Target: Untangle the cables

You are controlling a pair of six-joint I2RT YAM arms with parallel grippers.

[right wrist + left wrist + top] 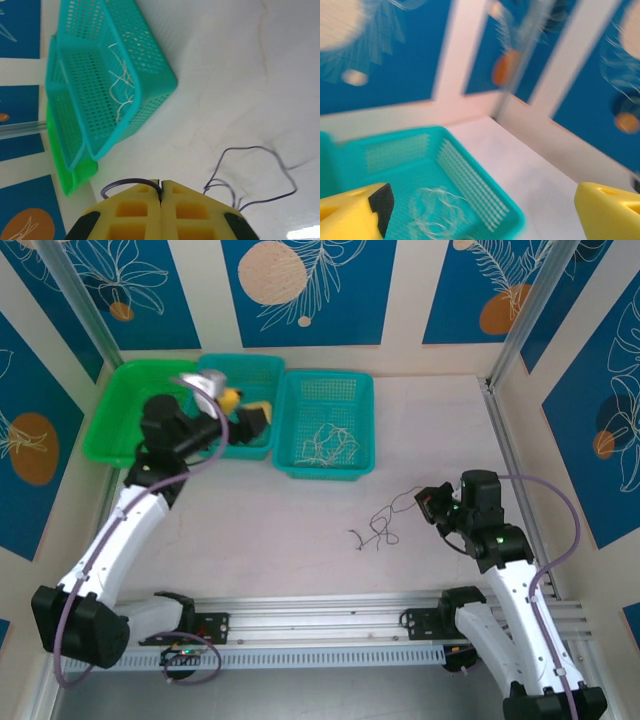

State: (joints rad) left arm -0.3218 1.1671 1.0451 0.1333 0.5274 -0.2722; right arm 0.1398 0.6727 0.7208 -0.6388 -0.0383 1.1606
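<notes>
Over the table, the right tool [161,189] pinches the purple cable [245,148]; the left tool [480,207] gapes.

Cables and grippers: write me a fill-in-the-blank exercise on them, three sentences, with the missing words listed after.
1. The white cables lie in the teal basket farthest from the ____ one.
2. The right gripper holds the purple cable with its jaws ____.
3. The left gripper, holding nothing, has its jaws ____.

Missing words: green; shut; open.
</notes>
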